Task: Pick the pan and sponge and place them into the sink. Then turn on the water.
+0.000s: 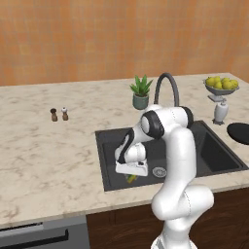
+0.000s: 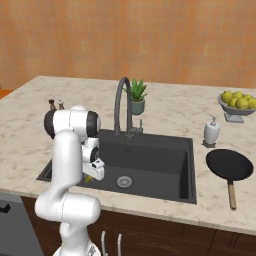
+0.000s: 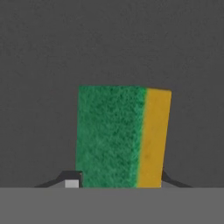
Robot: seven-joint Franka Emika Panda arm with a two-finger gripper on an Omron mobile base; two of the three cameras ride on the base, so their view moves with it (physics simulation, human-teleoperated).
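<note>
Hand view: gripper [image 3: 118, 183] clamped on the sponge [image 3: 122, 136], one finger on each side, dark basin floor behind it. Left base view has the hand low inside the sink [image 1: 214, 155], left half, sponge [image 1: 131, 178] poking out under it. Pan [image 2: 229, 164] sits on the counter right of the sink, untouched. Step in hand looks like sponge drop-off. Next: release, lift clear, go for the pan, then the faucet [image 2: 122, 105].

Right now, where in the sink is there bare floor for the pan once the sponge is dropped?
Sink: bare from the drain to the right wall. Crowded at the left end, where the gripper holds the sponge. The pan waits on the counter right of it.
</note>
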